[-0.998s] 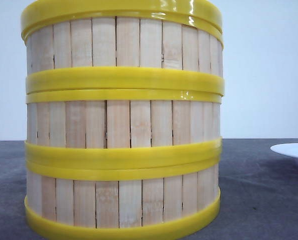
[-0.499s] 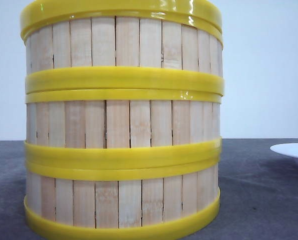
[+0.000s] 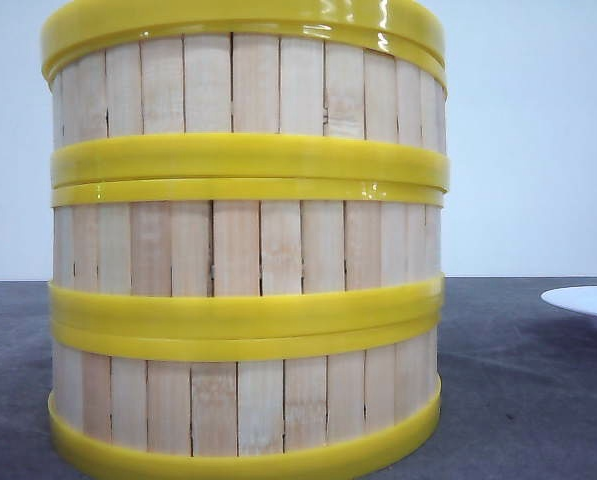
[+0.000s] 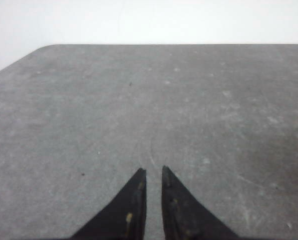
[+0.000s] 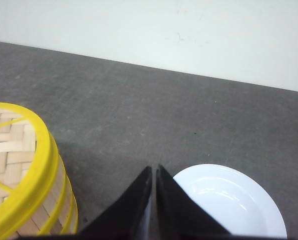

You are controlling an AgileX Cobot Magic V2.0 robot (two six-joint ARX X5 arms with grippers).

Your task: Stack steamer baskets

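Observation:
Three steamer baskets stand stacked in one column close to the front camera: the top basket (image 3: 243,90), the middle basket (image 3: 243,245) and the bottom basket (image 3: 243,400), each with pale slat walls and yellow rims. The stack (image 5: 19,170) also shows in the right wrist view, with woven bamboo inside its top rim. My right gripper (image 5: 154,167) hangs shut and empty above the table, between the stack and a plate. My left gripper (image 4: 153,171) is over bare table with its fingers nearly together and nothing between them. Neither gripper shows in the front view.
A white plate (image 5: 233,200) lies on the dark grey table (image 5: 139,110) just right of the stack; its edge (image 3: 588,300) appears at the right of the front view. A pale wall stands behind the table. The table's rounded far corner (image 4: 44,50) is in the left wrist view.

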